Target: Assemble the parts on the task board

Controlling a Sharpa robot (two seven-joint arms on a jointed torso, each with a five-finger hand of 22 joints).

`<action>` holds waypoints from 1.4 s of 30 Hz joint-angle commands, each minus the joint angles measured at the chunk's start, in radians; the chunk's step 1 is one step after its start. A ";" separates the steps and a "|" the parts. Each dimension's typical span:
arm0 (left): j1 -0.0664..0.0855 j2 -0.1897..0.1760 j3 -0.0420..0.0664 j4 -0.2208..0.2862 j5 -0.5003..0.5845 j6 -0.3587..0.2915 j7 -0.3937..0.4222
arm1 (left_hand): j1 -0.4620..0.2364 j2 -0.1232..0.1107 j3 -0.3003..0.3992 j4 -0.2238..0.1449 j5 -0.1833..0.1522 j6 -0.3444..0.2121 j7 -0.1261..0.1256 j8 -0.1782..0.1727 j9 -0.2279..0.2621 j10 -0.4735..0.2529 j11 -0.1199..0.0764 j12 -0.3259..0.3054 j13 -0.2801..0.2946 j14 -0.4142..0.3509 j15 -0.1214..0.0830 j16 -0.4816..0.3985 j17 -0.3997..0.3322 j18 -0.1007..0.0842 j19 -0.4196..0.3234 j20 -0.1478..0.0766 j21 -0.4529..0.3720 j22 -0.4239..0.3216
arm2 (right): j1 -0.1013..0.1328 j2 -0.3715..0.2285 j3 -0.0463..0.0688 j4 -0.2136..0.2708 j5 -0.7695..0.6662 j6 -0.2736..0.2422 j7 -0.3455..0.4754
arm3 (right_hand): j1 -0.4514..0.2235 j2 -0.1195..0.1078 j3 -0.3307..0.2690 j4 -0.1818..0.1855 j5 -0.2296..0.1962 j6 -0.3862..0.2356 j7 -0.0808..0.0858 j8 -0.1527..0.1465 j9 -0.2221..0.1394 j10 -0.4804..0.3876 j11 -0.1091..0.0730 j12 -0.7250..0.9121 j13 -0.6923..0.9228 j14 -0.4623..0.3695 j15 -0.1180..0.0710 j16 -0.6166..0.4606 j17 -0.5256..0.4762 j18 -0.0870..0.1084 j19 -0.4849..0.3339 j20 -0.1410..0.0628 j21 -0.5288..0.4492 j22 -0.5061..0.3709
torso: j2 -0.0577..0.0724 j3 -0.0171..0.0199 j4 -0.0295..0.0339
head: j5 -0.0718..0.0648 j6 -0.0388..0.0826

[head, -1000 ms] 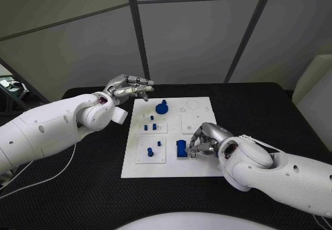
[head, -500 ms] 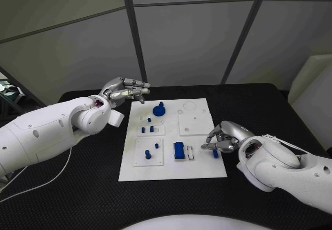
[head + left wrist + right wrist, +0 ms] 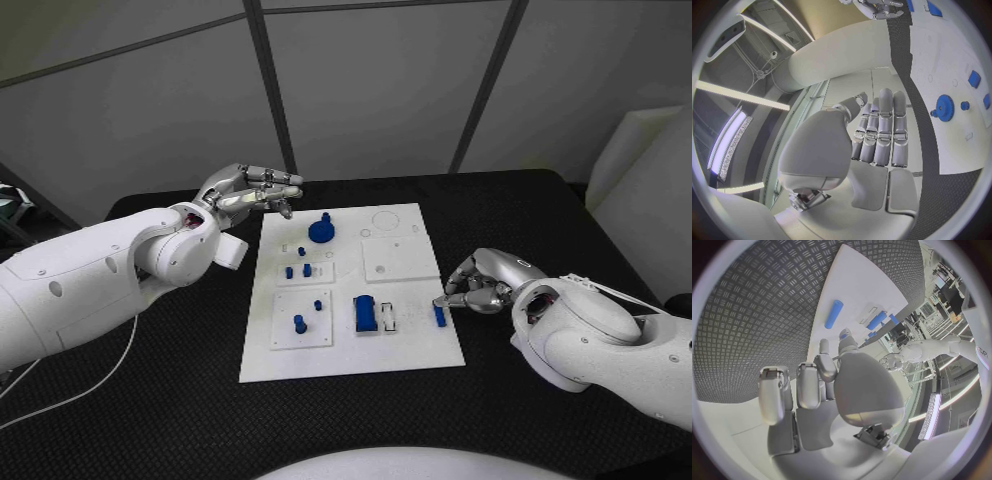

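Right hand (image 3: pixel 483 283): beside the task board's (image 3: pixel 411 350) right edge, fingers curled in, nothing held; fingertips just clear of a small blue bar.
Small blue bar (image 3: pixel 438 316): lies flat on the board near its right edge, just off the right hand's fingertips, apart from them; in the right wrist view (image 3: pixel 834 314) it lies ahead of the hand on the white plate.
Left hand (image 3: pixel 253 190): raised past the board's far left corner, fingers pressed together and bent, nothing in them; left wrist view shows them (image 3: pixel 881 131) side by side, straight-packed.
Blue gear part (image 3: pixel 322 230): stands on the board just off the left hand's fingertips, toward the board's middle; not touched.
Blue block (image 3: pixel 366 314): stands in the board between the hands, nearer the right hand, a white piece beside it.
Small blue pegs (image 3: pixel 299 323): in the left plates, nearer the left arm.
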 commanded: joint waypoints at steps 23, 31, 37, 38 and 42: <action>0.000 -0.003 0.001 -0.001 0.005 0.011 0.004 | -0.005 0.005 -0.007 0.002 -0.003 -0.005 0.004 -0.004 0.001 -0.010 0.000 -0.002 0.001 0.002 0.008 -0.002 -0.002 -0.012 0.002 0.005 -0.006 -0.002 | -0.020 0.051 -0.001 -0.042 -0.048 0.133 -0.035 | 0.004 0.020 -0.013 0.003 0.012 0.043 -0.010 0.004 -0.024 0.010 -0.005 0.013 0.010 0.049 0.002 0.011 0.018 -0.007 0.107 0.005 0.006 0.263 | -0.001 -0.0003 0.0029 | 0.005 -0.011; -0.001 -0.004 0.001 -0.002 0.005 0.012 0.004 | -0.005 0.005 -0.007 0.002 -0.003 -0.005 0.004 -0.004 0.001 -0.010 0.000 -0.002 0.001 0.002 0.008 -0.002 -0.002 -0.012 0.002 0.005 -0.006 -0.002 | -0.024 0.055 -0.001 -0.042 -0.051 0.156 -0.053 | 0.005 0.021 -0.013 0.002 0.013 0.045 -0.010 0.004 -0.025 0.009 -0.006 0.013 0.010 0.049 0.002 0.012 0.018 -0.007 0.107 0.005 0.006 0.263 | -0.001 -0.0002 0.0030 | 0.005 -0.013; -0.001 -0.005 0.001 -0.001 0.005 0.012 0.003 | -0.006 0.005 -0.007 0.002 -0.003 -0.005 0.004 -0.005 0.001 -0.011 0.000 -0.001 0.001 0.002 0.008 -0.003 -0.002 -0.012 0.003 0.005 -0.007 -0.003 | -0.028 0.061 -0.001 -0.038 -0.060 0.180 -0.062 | 0.039 0.030 -0.009 -0.016 0.066 0.054 -0.014 0.001 -0.040 0.008 -0.009 0.011 0.010 0.049 -0.002 0.013 0.020 -0.007 0.107 0.000 0.006 0.263 | 0.000 -0.0005 0.0041 | 0.004 -0.013; -0.001 -0.005 0.001 -0.001 0.005 0.012 0.002 | -0.006 0.005 -0.007 0.002 -0.003 -0.005 0.004 -0.005 0.001 -0.011 0.000 -0.001 0.001 0.002 0.008 -0.003 -0.002 -0.012 0.003 0.005 -0.007 -0.003 | -0.029 0.062 -0.001 -0.037 -0.063 0.186 -0.064 | 0.047 0.032 -0.008 -0.021 0.094 0.056 -0.015 0.000 -0.045 0.008 -0.011 0.010 0.010 0.049 -0.003 0.013 0.021 -0.007 0.107 0.000 0.006 0.263 | 0.000 -0.0007 0.0042 | 0.004 -0.014; -0.001 -0.006 0.001 -0.001 0.005 0.012 0.002 | -0.006 0.005 -0.007 0.002 -0.003 -0.005 0.004 -0.005 0.001 -0.011 0.000 -0.001 0.001 0.002 0.008 -0.003 -0.002 -0.012 0.003 0.005 -0.007 -0.003 | -0.032 0.068 -0.001 -0.033 -0.072 0.187 -0.074 | 0.099 0.055 0.010 -0.050 0.172 0.067 -0.022 0.000 -0.064 0.006 -0.017 0.007 0.011 0.050 -0.008 0.015 0.026 -0.007 0.107 -0.005 0.006 0.263 | 0.000 -0.0009 0.0036 | 0.005 -0.014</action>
